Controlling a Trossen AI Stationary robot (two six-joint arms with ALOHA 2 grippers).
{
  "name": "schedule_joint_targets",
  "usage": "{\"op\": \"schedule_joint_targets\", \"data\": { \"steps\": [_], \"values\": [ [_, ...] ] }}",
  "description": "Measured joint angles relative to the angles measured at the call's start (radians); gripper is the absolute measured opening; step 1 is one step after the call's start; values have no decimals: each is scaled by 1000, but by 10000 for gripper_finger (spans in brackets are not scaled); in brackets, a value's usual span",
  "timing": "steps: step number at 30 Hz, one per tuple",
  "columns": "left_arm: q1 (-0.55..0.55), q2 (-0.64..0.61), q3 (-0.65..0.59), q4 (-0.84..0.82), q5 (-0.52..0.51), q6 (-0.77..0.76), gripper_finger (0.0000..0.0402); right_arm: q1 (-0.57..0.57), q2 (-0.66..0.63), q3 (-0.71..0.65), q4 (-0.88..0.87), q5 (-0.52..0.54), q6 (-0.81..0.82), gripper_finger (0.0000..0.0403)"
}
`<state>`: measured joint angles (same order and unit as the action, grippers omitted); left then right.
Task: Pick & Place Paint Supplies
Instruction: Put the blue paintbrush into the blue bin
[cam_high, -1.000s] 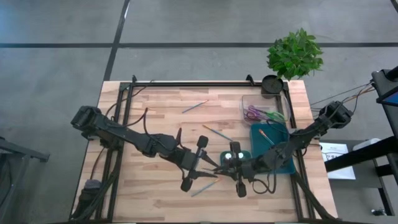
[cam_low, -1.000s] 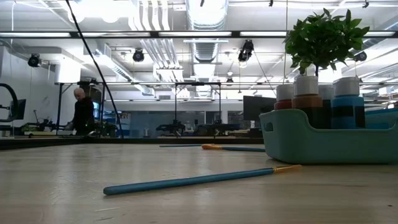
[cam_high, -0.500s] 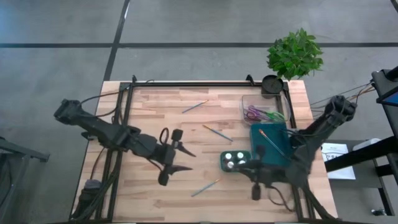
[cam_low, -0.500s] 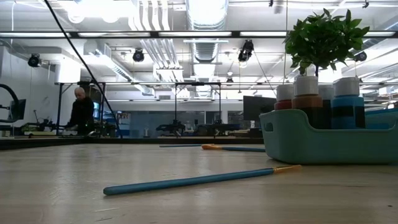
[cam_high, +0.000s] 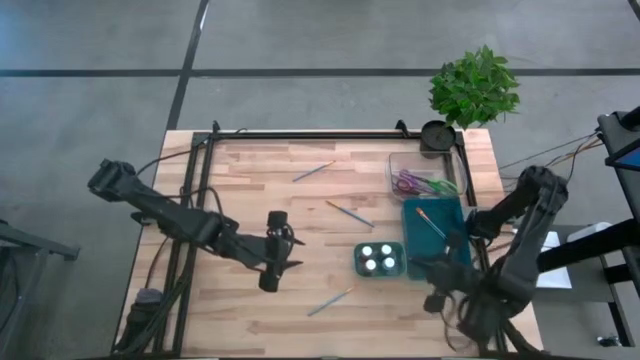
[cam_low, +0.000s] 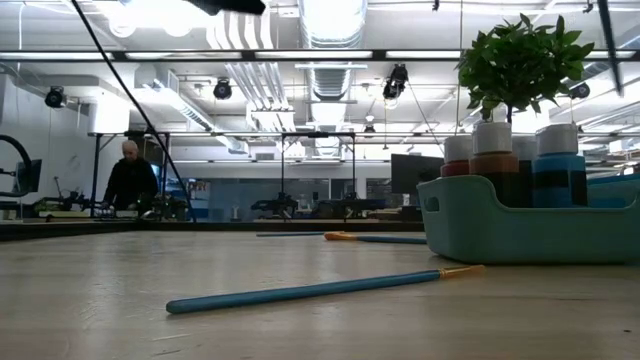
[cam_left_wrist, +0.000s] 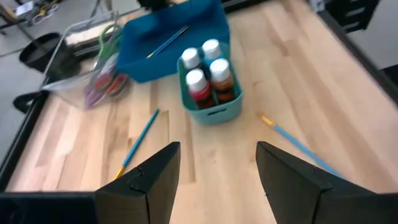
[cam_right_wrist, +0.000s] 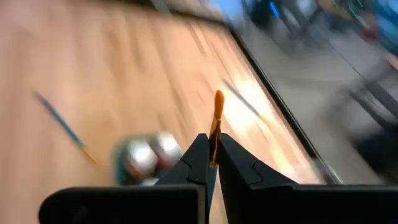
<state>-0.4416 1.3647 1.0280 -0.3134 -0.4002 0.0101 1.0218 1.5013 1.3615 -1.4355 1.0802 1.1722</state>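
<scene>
Right claw (cam_right_wrist: 212, 163) pinches thin orange-tipped paintbrush (cam_right_wrist: 217, 118), lifted near deep blue plastic bin (cam_high: 440, 235), likely for drop-in. Left claw (cam_left_wrist: 217, 177) spread, empty, above wooden desk (cam_high: 250, 180).

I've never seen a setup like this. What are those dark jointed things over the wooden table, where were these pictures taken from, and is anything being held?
They are two robot arms, each ending in two fingers. One picture looks straight down, one sits at tabletop level, and two come from cameras on the wrists. The left gripper hovers open and empty over the table. The right gripper is shut on a thin paintbrush with an orange tip. On the wood lie loose paintbrushes, a small teal caddy of paint bottles, a blue tray and a clear box.
</scene>
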Motion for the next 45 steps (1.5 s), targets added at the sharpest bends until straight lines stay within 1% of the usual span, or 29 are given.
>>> {"op": "schedule_joint_targets", "data": {
  "steps": [1, 2, 5, 8, 17, 22, 28, 31, 34, 38, 42, 45],
  "values": [
    [0, 0, -6, 0, -9, -4, 216, 0, 34, 21, -110, -41, 100, 9],
    [0, 0, -10, 0, -12, -8, 216, 0, 65, 33, -145, -76, 176, 9],
    [0, 0, -14, 10, -20, -12, 216, -12, 85, 30, -106, -176, 158, 9],
    [0, 0, -14, 27, -23, -11, 216, -43, 103, 0, -143, -261, 217, 9],
    [0, -2, -13, 74, -28, -10, 216, -100, 80, -185, -132, -398, 392, 9],
    [0, -2, -13, 83, -30, -8, 216, -124, 57, -261, -134, -442, 437, 9],
    [0, -2, -13, 85, -30, -8, 216, -127, 38, -291, -135, -438, 453, 11],
    [0, -2, -13, 85, -30, -9, 217, -129, 32, -291, -136, -448, 459, 30],
    [0, -2, -13, 85, -30, -11, 217, -129, 30, -293, -135, -451, 477, 62],
    [0, -2, -13, 85, -30, -11, 217, -134, 21, -329, -136, -488, 494, 97],
    [0, -2, -13, 85, -30, -11, 217, -135, 16, -367, -136, -511, 526, 116],
    [0, -2, -13, 85, -29, -11, 217, -134, 16, -371, -135, -508, 534, 121]
  ]
}}
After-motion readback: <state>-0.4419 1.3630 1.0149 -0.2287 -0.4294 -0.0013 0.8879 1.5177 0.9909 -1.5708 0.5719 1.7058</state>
